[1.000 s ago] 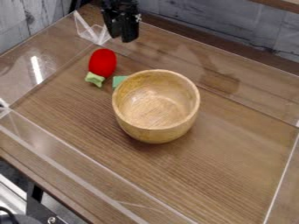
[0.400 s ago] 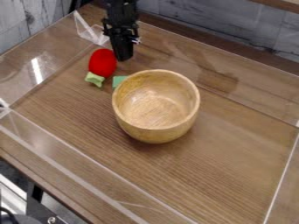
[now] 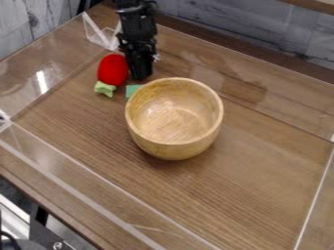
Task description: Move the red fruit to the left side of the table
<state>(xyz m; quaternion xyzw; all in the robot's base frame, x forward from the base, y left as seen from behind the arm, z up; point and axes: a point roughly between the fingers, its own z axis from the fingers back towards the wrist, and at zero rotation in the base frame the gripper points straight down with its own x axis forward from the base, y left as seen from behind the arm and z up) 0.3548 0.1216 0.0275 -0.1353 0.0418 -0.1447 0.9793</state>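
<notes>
Fruit [image 3: 112, 69] was at upper left of table [image 3: 196, 186] — leafy end toward camera, just up-left of bowl [image 3: 174, 117]. Gripper [image 3: 128, 72] was down right beside fruit — couldn't tell whether spread or pressed together.

— And the claw [image 3: 132, 70]? Can its tips be made out?
— Not cleanly: dark fingers are blurred together beside the red fruit [image 3: 113, 68], and whether it is touched cannot be told!
— The arm [image 3: 135, 12] above?
— Cut off by the top edge!
— And down at the lower left?
— Dark cables [image 3: 16, 234] there, sliced by the picture's edge! The green piece [image 3: 132, 90] by the bowl [image 3: 175, 117] is too small to be identified.
</notes>
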